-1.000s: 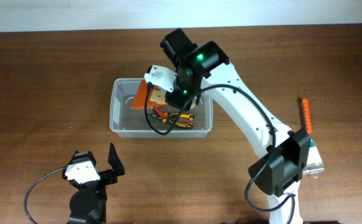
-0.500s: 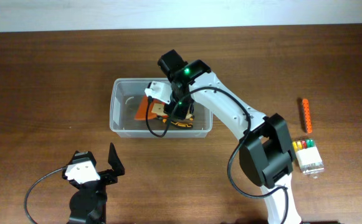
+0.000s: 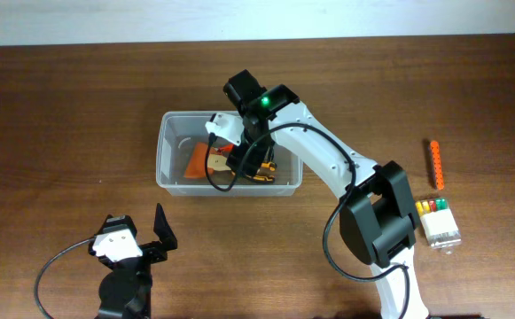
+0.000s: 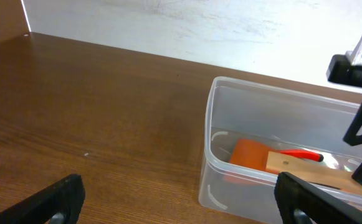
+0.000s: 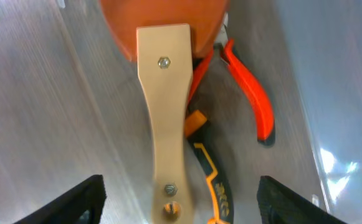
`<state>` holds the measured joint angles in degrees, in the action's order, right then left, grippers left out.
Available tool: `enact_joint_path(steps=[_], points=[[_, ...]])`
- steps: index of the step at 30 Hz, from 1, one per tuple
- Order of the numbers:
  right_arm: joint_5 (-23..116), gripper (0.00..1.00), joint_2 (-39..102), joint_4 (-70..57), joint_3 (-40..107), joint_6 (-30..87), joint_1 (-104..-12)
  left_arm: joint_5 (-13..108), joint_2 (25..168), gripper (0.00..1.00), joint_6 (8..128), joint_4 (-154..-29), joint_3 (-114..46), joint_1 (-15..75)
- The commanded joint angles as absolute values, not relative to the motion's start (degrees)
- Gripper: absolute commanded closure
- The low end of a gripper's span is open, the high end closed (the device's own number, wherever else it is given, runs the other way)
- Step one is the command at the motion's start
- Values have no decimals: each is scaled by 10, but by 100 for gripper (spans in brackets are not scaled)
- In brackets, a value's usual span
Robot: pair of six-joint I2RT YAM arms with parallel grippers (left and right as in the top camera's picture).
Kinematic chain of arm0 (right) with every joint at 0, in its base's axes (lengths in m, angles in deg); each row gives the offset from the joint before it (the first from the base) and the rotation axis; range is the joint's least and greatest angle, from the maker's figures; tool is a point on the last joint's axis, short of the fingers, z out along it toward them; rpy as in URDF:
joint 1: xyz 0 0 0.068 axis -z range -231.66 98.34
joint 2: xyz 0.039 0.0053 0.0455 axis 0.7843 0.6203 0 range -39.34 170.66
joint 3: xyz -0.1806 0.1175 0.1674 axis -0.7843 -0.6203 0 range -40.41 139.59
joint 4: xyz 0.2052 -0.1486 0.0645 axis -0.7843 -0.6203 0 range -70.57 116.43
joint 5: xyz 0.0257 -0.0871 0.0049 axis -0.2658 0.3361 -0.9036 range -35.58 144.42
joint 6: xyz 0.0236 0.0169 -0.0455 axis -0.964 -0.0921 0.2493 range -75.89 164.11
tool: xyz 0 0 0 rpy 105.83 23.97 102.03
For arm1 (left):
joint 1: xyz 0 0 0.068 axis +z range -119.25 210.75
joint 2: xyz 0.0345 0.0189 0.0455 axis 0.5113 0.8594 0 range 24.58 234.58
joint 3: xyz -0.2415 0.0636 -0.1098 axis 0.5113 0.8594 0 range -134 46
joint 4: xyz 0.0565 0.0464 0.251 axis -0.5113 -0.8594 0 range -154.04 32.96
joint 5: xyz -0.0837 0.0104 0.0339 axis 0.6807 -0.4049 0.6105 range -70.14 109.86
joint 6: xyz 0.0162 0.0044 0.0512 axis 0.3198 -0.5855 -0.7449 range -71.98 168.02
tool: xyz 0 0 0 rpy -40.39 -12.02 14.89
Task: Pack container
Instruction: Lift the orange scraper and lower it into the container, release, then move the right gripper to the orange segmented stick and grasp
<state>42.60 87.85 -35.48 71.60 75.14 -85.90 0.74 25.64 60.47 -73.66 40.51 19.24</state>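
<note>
— Orange scraper (image 3: 195, 162) has dropped flat toward 9 o'clock on the tub (image 3: 162, 151) floor. Is it let go?
— Yes. Right gripper (image 5: 181, 182) hangs over the handle, its fingers (image 5: 87, 199) spread wide and touching nothing. Left gripper (image 4: 177, 190) is splayed too, and idle. The tub sits near table centre, at about 11 o'clock from it.
— What could go wrong?
— On lifting out, a finger or the looped cable (image 3: 209, 167) could hook the handle or the wall and drag the tub. The scraper also seems to rest across the pliers (image 5: 255, 99), so it may rock.
— Anything unclear?
— From above, the arm (image 3: 328, 158) covers the tub's middle. At the wrist, the blade is cut off at 12 o'clock, and a black-and-orange tool (image 5: 209, 177) runs out at 6. I can't name it.
</note>
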Motion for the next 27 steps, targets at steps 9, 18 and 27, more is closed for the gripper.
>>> enact_joint_path(steps=[9, 18, 27], points=[[696, 16, 796, -562, 907, 479, -753, 5, 254, 1, 600, -737, 407, 190], [699, 15, 790, -672, 899, 421, -544, 5, 254, 1, 600, -737, 407, 190], [699, 15, 790, -610, 777, 421, -400, 5, 254, 1, 600, -737, 407, 190]])
